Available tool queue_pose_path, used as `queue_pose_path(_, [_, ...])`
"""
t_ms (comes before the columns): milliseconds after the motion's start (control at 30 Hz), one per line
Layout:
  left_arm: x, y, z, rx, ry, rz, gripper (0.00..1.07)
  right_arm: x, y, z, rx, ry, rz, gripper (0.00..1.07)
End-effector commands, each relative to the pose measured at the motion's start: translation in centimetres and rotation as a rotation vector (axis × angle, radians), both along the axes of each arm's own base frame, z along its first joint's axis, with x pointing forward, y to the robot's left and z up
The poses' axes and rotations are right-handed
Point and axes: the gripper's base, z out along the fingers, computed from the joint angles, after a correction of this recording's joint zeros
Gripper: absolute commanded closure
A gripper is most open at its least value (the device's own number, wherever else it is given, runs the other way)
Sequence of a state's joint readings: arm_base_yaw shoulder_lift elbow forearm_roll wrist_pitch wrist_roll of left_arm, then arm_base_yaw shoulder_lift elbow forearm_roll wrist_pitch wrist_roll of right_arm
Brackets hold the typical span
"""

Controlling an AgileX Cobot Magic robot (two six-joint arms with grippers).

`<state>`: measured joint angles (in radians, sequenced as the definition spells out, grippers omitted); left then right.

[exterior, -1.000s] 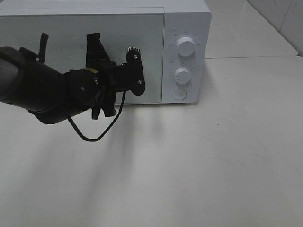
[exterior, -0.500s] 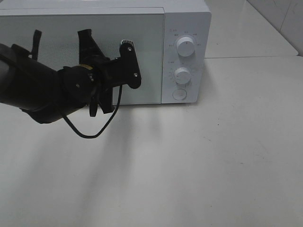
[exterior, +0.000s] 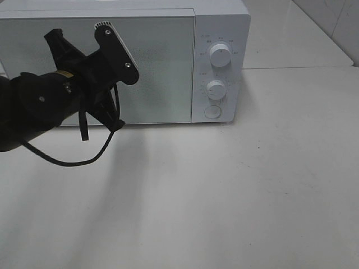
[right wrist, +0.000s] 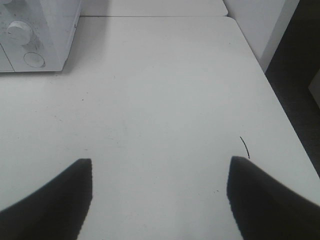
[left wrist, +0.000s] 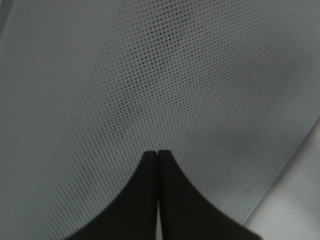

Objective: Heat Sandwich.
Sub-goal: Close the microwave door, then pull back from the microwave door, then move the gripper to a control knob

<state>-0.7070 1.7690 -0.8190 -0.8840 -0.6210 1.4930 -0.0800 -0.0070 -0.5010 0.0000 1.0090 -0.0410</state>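
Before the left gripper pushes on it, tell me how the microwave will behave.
The microwave probably stays put: broad, boxy, sitting flat on the table. Its closed door looks rigid and flush. The smooth table might let it slide under a hard shove.

White table [exterior: 252,196], pale tiled wall [exterior: 338,19]

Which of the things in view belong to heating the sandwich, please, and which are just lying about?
For the job:
- microwave, door closed
- upper knob, lower knob, round button
- left gripper, shut, at the door
- sandwich: not in view

Lying about:
- thin dark curved mark on the table
- right gripper, open above the table, holding nothing
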Motion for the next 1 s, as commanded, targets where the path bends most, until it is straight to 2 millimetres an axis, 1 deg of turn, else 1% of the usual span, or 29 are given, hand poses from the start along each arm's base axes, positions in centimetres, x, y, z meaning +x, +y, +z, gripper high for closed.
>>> queue_pose_path(33, [-0.9, 0.1, 0.8, -0.144, 0.057, 0.009, 1.07, -0.3, 0.0, 0.0, -0.002, -0.035, 0.001, 0.35])
queue_pose_path(100, [-1.3, 0.1, 1.3, -0.207, 0.086, 0.004, 1.07, -0.3, 0.0, 0.0, -0.002, -0.035, 0.001, 0.35])
queue_pose_path(133, [-1.3, 0.1, 1.3, -0.207, 0.086, 0.004, 1.07, -0.3, 0.0, 0.0, -0.002, -0.035, 0.001, 0.35])
queue_pose_path(167, [-1.7, -0.1, 1.8, -0.274, 0.128, -0.008, 1.07, -0.3, 0.0, 0.0, -0.002, -0.035, 0.001, 0.35])
queue_pose_path(267, [-2.4, -0.3, 2.7, -0.392, 0.212, -0.028, 1.07, -0.3, 0.0, 0.0, -0.002, -0.035, 0.001, 0.35])
queue_pose_path(300, [-2.4, -0.3, 2.7, -0.392, 0.212, -0.028, 1.07, -0.3, 0.0, 0.0, -0.002, -0.035, 0.001, 0.35])
queue_pose_path(433, [-3.5, -0.5, 3.9, -0.516, 0.319, -0.05, 1.07, -0.3, 0.0, 0.0, -0.002, -0.035, 0.001, 0.35])
queue_pose_path(467, [-3.5, -0.5, 3.9, -0.516, 0.319, -0.05, 1.07, -0.3, 0.0, 0.0, -0.002, -0.035, 0.001, 0.35])
queue_pose_path(533, [-4.0, -0.5, 4.4, -0.542, 0.355, -0.062, 1.07, -0.3, 0.0, 0.0, -0.002, -0.035, 0.001, 0.35])
queue_pose_path(567, [-4.5, -0.5, 4.8, -0.56, 0.395, -0.074, 1.07, -0.3, 0.0, 0.0, -0.002, -0.035, 0.001, 0.35])
queue_pose_path(700, [-5.2, -0.3, 5.5, -0.578, 0.444, -0.086, 1.07, -0.3, 0.0, 0.0, -0.002, -0.035, 0.001, 0.35])
queue_pose_path(733, [-5.7, -0.1, 6.0, -0.597, 0.469, -0.086, 1.07, -0.3, 0.0, 0.0, -0.002, -0.035, 0.001, 0.35])
queue_pose_path(867, [-5.9, 0.7, 6.8, -0.633, 0.499, -0.059, 1.07, -0.3, 0.0, 0.0, -0.002, -0.035, 0.001, 0.35])
queue_pose_path(933, [-6.1, 1.9, 7.6, -0.666, 0.529, -0.024, 1.07, -0.3, 0.0, 0.0, -0.002, -0.035, 0.001, 0.35])
queue_pose_path(967, [-6.1, 1.9, 7.6, -0.666, 0.529, -0.024, 1.07, -0.3, 0.0, 0.0, -0.002, -0.035, 0.001, 0.35])
queue_pose_path(1000, [-6.2, 2.3, 7.9, -0.674, 0.544, -0.009, 1.07, -0.3, 0.0, 0.0, -0.002, -0.035, 0.001, 0.35])
